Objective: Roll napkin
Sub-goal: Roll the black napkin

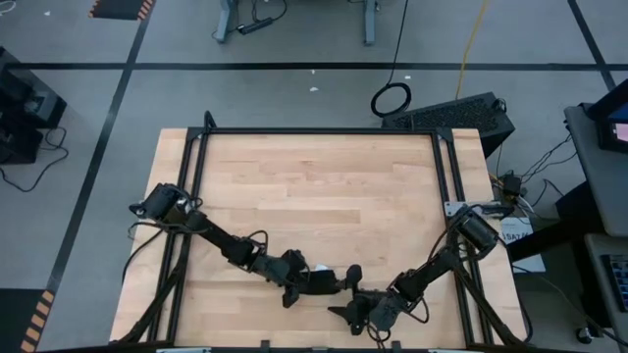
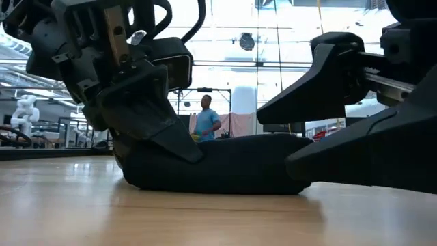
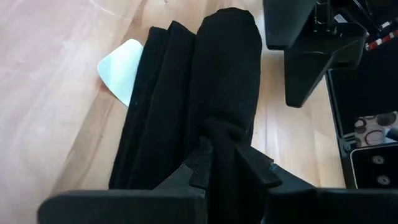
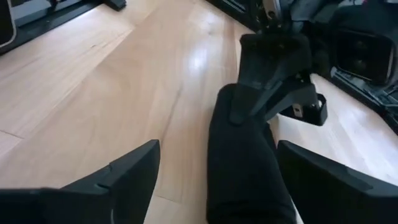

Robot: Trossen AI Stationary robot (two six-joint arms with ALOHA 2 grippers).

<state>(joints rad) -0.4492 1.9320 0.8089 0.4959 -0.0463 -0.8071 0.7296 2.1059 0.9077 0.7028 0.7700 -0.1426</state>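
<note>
Napkin (image 3: 205, 106) is lying near the front edge of the wooden table (image 1: 314, 186), bunched into a thick black roll, with flatter folds trailing along one side and a small white tag (image 3: 121, 74) poking out beside them. Left gripper (image 3: 227, 165) is pinching one end of that roll, its dark fingers nearly closed and digging into the cloth, as the left wrist view is showing plainly. In the low view the same gripper is pressing down on the end of the dark bundle where it is resting on the wood. Right gripper (image 4: 214, 180) is sitting at the opposite end with its jaws spread wide apart, one finger on either side of the roll and neither one squeezing it. From above, both arms are meeting low at the front middle of the table, grippers facing each other across the cloth. A person (image 2: 205, 119) is standing far off in the room behind.
</note>
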